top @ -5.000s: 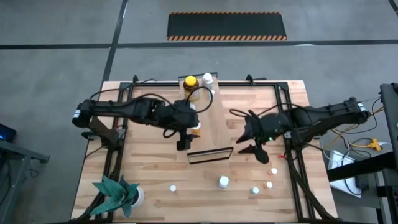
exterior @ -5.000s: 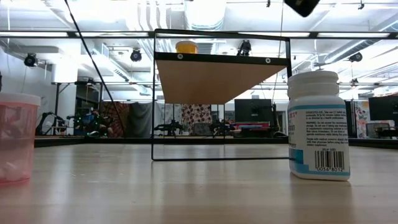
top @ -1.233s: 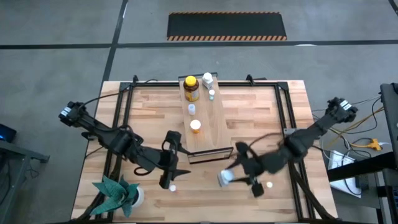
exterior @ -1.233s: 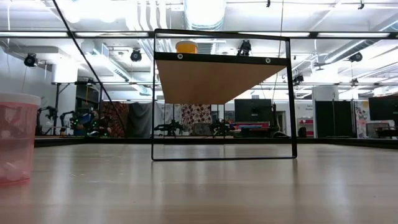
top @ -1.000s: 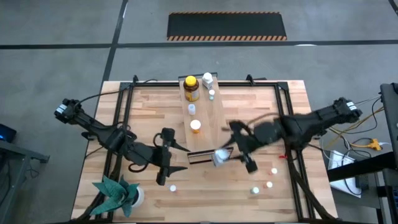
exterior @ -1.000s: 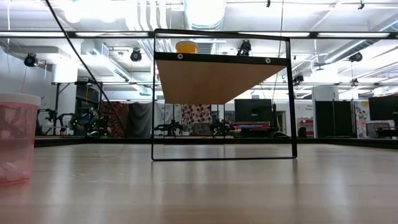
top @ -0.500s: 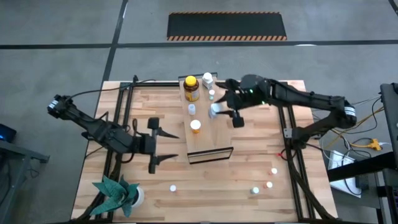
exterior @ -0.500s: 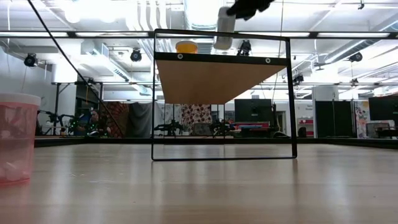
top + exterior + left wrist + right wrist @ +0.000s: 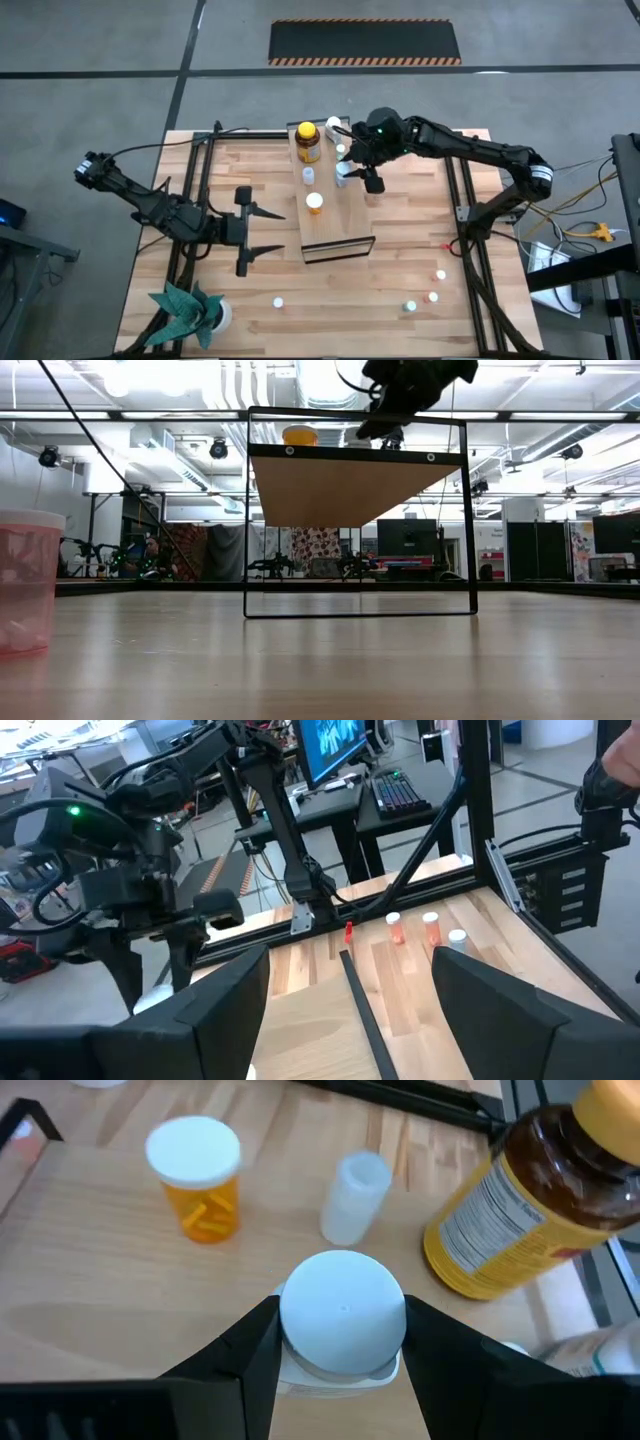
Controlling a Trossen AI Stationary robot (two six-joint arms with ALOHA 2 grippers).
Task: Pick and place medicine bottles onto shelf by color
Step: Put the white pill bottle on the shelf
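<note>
Because the job sorts by colour, the right gripper [image 9: 352,172] has its two dark fingers clamped on the sides of a white round-capped medicine bottle [image 9: 343,1323] and holds it low over the long light-wood shelf board [image 9: 335,205], towards the shelf's far end, where the other pale ones already stand: a small frosted white bottle [image 9: 353,1197] and an orange pill bottle with a white cap [image 9: 195,1177], with the big amber bottle with a yellow lid [image 9: 530,1200] at the far corner. I'd guess it is lining up a free spot beside them. The left gripper [image 9: 246,231] hangs with its fingers spread and empty, near the shelf's left side, waiting its turn. Half a second back the right arm was a little further from the shelf's far end, and five seconds ago this bottle stood near the table's front edge.
</note>
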